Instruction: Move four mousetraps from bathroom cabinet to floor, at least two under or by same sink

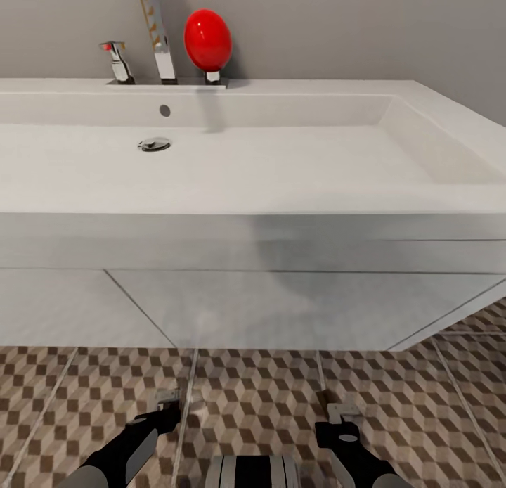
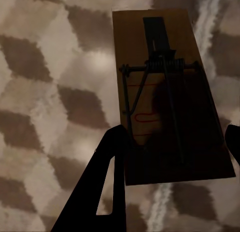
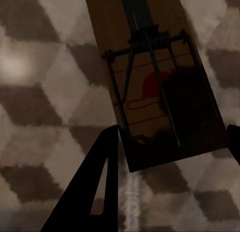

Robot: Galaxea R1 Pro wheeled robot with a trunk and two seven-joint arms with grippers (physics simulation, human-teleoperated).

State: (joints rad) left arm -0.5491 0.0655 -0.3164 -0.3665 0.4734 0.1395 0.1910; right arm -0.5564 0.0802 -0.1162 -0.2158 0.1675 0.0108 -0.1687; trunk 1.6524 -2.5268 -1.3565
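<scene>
the left gripper (image 2: pixel 172 147) has its jaws closed on a mousetrap (image 2: pixel 167 91), and the right gripper (image 3: pixel 172 144) has its jaws closed on another mousetrap (image 3: pixel 155 76). both hang low over the floor (image 1: pixel 267 396) at the bottom of the frame, in front of the sink (image 1: pixel 281 164).

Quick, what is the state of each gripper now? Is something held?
Left gripper: closed on a mousetrap, above the floor tiles.
Right gripper: closed on another mousetrap.
</scene>
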